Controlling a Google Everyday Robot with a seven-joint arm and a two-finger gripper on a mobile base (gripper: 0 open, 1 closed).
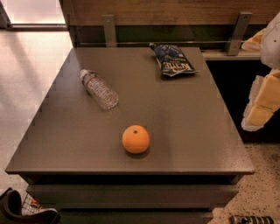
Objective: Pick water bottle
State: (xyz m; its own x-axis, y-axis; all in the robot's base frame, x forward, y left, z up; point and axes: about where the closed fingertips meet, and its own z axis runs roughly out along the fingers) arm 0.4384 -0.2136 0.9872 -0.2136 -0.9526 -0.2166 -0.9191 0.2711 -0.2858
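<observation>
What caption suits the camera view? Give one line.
Water bottle lying sideways on grey table with orange and chip bag; pincer hangs at frame right, away from it.

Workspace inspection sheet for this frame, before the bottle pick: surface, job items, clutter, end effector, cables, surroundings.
Surface: dark grey flat tabletop.
Job's things: small clear ribbed plastic water bottle, on its side, left of centre, white cap pointing away.
Clutter: round orange fruit near front edge; crumpled dark blue snack bag at back.
Grippers: white-and-yellow end effector at right edge of view, beside the table, apart from the bottle.
Cables: nothing seen.
Surroundings: wooden back wall; speckled floor.
</observation>
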